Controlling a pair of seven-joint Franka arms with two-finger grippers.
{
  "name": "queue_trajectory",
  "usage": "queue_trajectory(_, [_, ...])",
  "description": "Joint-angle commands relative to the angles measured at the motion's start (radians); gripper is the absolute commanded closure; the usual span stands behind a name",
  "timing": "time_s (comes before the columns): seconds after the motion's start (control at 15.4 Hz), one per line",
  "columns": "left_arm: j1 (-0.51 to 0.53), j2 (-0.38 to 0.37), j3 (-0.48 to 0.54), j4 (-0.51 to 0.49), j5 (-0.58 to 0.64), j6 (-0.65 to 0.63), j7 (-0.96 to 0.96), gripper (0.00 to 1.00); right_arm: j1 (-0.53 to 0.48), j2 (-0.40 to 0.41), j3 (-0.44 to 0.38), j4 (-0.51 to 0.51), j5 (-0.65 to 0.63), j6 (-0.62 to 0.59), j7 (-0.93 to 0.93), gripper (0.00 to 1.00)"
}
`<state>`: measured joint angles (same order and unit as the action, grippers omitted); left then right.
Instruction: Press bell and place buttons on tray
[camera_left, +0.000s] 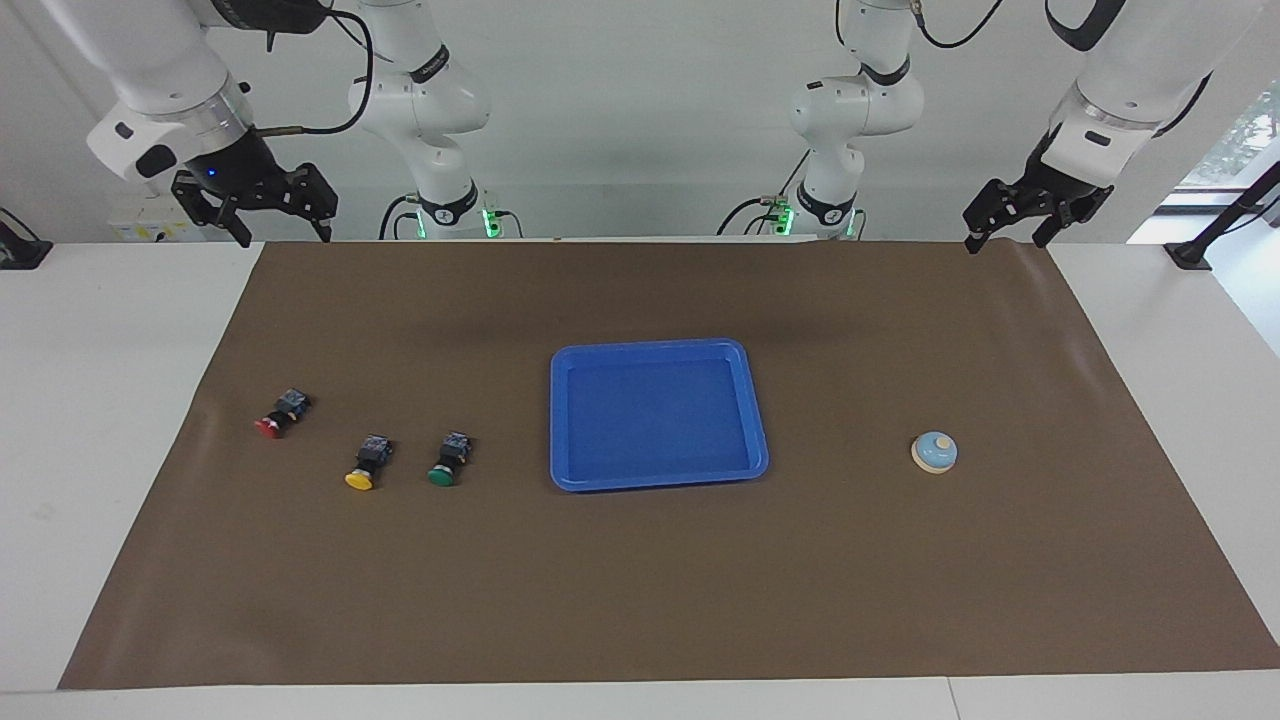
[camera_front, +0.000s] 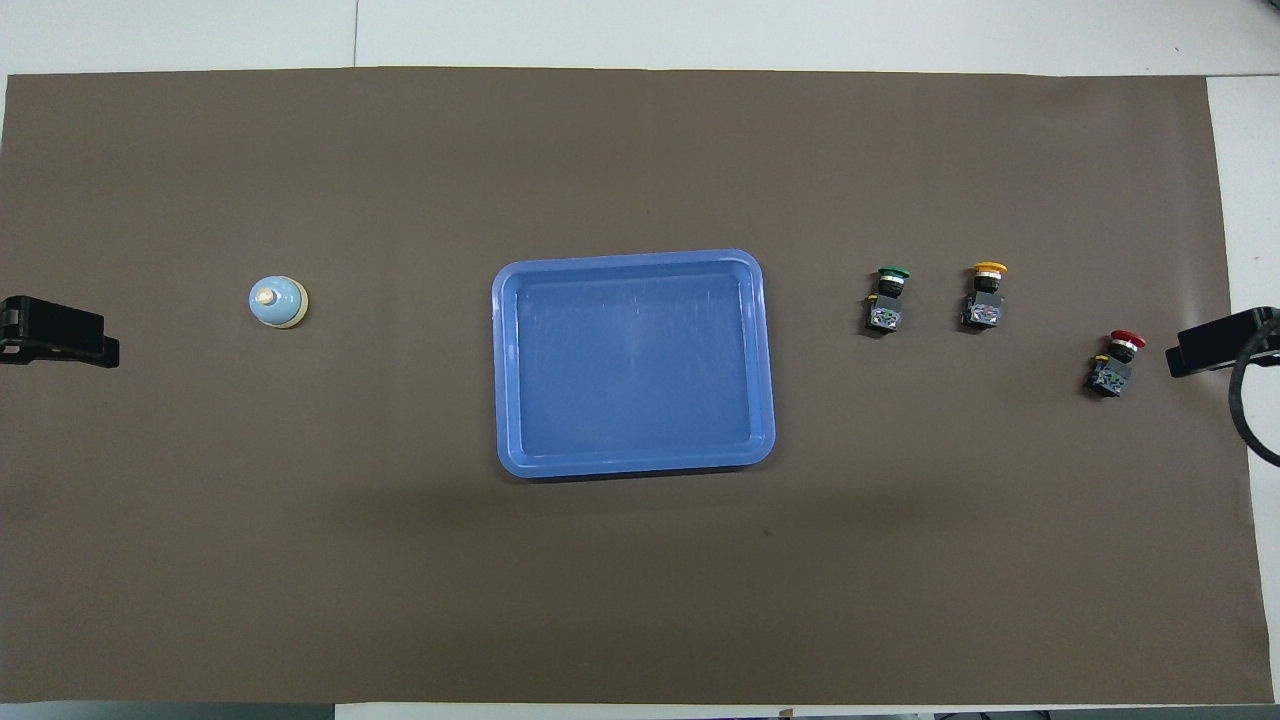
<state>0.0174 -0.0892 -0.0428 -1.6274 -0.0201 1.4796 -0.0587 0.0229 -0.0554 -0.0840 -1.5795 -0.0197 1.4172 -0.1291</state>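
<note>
The light-blue bell (camera_left: 934, 452) (camera_front: 277, 301) stands alone on the mat toward the left arm's end. My left gripper (camera_left: 1005, 238) (camera_front: 60, 335) hangs high over the middle of the mat's edge at that end, open and holding nothing. The blue tray (camera_left: 655, 415) (camera_front: 630, 360) lies in the middle with nothing in it. Toward the right arm's end lie the green button (camera_left: 447, 462) (camera_front: 888, 298), the yellow button (camera_left: 365, 468) (camera_front: 985, 295) and the red button (camera_left: 272, 422) (camera_front: 1115, 362), all on their sides. My right gripper (camera_left: 285, 238) (camera_front: 1210, 340) waits open, raised by the middle of the mat's edge at its own end.
A brown mat (camera_left: 640, 580) covers most of the white table (camera_left: 100, 400). The right arm's black cable (camera_front: 1245, 420) loops over the mat's edge close to the red button.
</note>
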Motion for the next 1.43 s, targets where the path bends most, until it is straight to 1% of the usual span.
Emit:
queue_trajectory(0.0, [-0.013,0.04,0.004,0.035,-0.004,-0.027,0.003,0.0,0.008,-0.023,0.012,-0.025,0.001,0.009,0.029,0.0])
queue_trajectory(0.13, [-0.011,0.032,0.006,0.021,-0.004,-0.024,-0.004,0.0,0.06,-0.026,0.012,-0.03,0.001,0.012,0.139,0.0])
queue_trajectory(0.26, [-0.011,0.032,0.008,0.021,-0.003,-0.025,-0.009,0.0,0.101,-0.038,0.012,-0.063,0.001,0.025,0.225,0.0])
queue_trajectory(0.52, [-0.002,0.032,0.008,0.021,-0.003,-0.028,-0.009,0.0,0.137,-0.043,0.013,-0.154,0.003,0.141,0.301,0.0])
queue_trajectory(0.65, [-0.001,0.032,0.008,0.021,-0.003,-0.028,-0.009,0.0,0.144,-0.038,0.026,-0.209,0.004,0.222,0.376,0.0])
queue_trajectory(0.78, [-0.001,0.032,0.008,0.021,-0.003,-0.028,-0.009,0.0,0.179,-0.026,0.03,-0.258,0.004,0.294,0.46,0.0])
queue_trajectory(0.91, [-0.001,0.032,0.008,0.021,-0.003,-0.028,-0.01,0.0,0.193,0.034,0.03,-0.267,0.004,0.366,0.509,0.0])
queue_trajectory(1.04, [-0.001,0.032,0.008,0.021,-0.003,-0.028,-0.01,0.0,0.192,0.1,0.03,-0.267,0.003,0.454,0.51,0.0])
queue_trajectory(1.24, [-0.001,0.032,0.008,0.021,-0.003,-0.028,-0.009,0.0,0.193,0.181,0.032,-0.269,0.003,0.558,0.513,0.0])
queue_trajectory(1.37, [-0.001,0.032,0.008,0.021,-0.003,-0.028,-0.009,0.0,0.195,0.219,0.032,-0.272,0.003,0.63,0.513,0.0])
